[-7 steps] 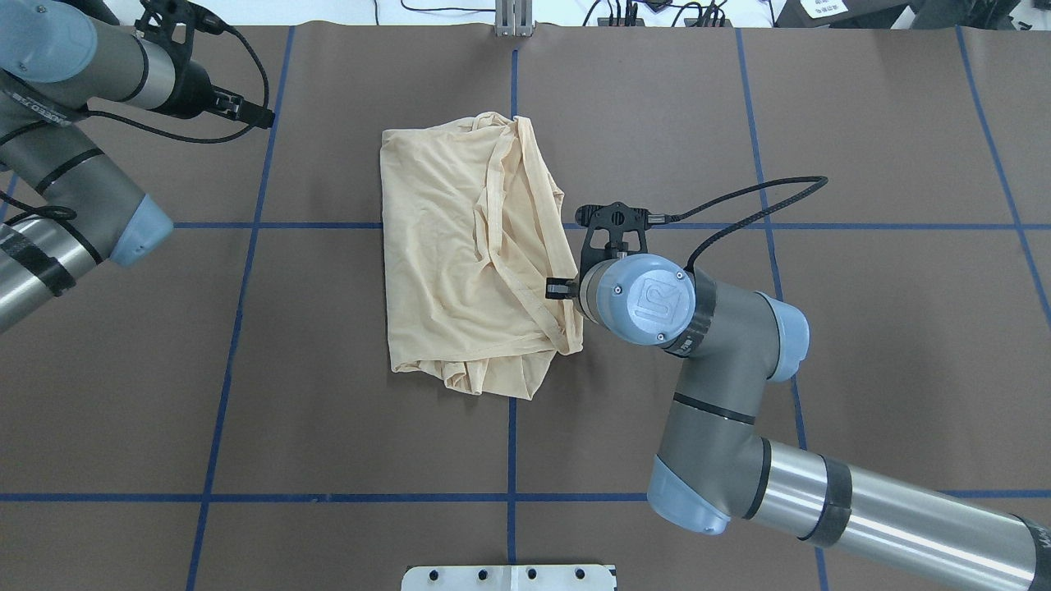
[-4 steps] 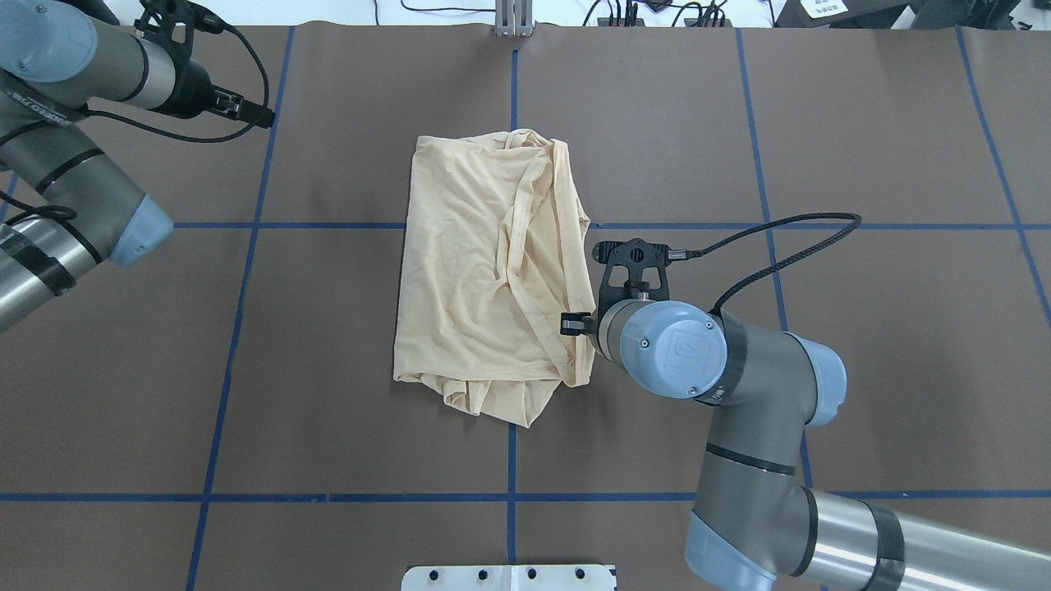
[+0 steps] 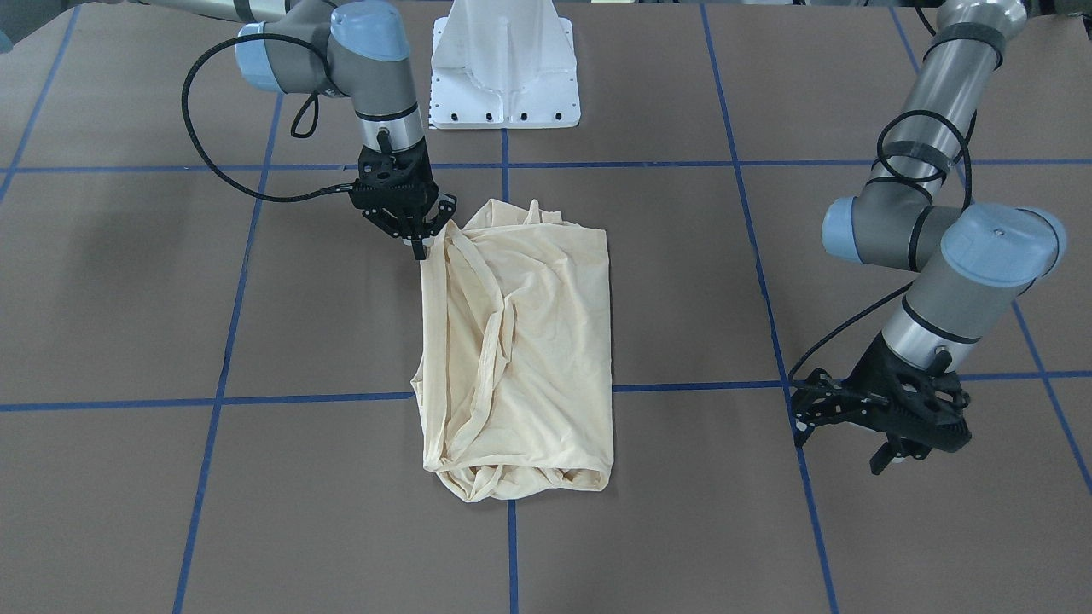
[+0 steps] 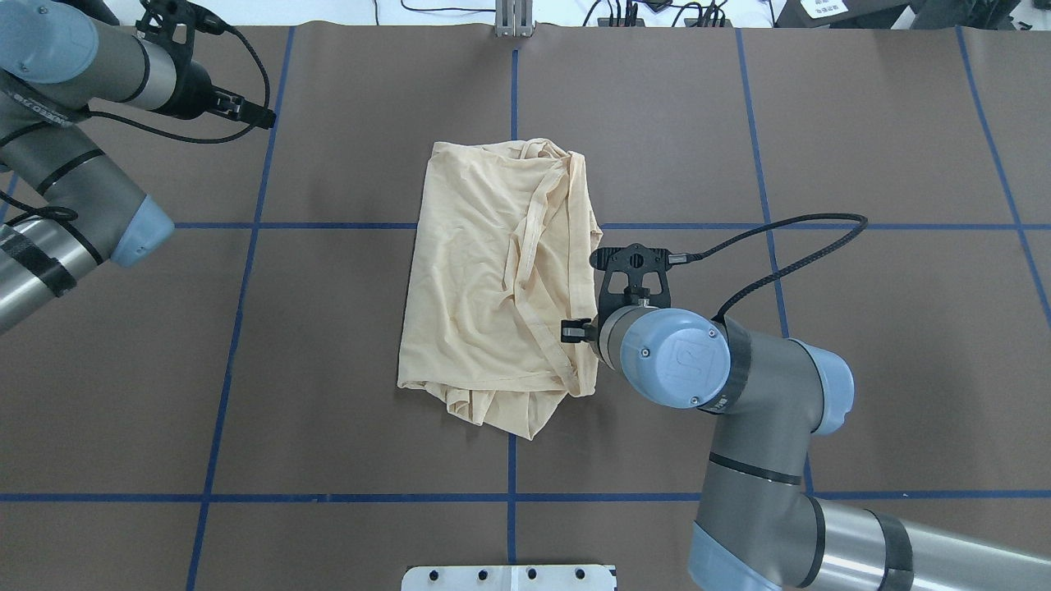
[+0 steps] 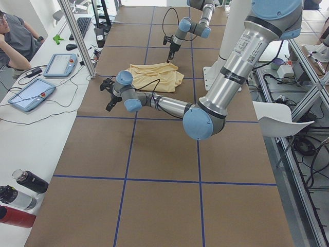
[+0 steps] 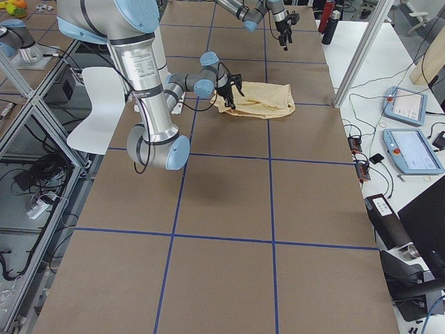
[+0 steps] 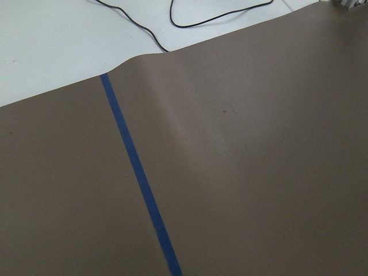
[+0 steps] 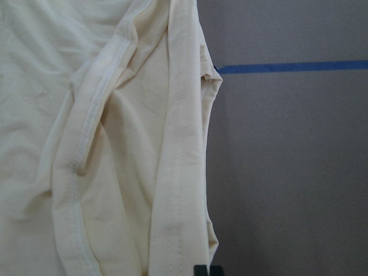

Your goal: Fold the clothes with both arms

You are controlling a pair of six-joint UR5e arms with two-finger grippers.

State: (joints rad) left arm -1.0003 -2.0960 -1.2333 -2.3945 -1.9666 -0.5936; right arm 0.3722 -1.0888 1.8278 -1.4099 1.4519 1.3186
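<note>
The T-shirt [image 4: 484,271], pinched by the right claw [image 3: 420,246], is judged roughly folded yet rumpled; the left claw [image 3: 806,419] is held wide, well apart.

pale cream-yellow t-shirt [image 4: 493,271], brown table [image 4: 862,345], blue grid lines [image 4: 246,497]

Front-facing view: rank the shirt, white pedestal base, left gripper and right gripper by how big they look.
1. shirt
2. white pedestal base
3. left gripper, then right gripper; the left one sits nearer the camera, so that last order is unsure.
</note>
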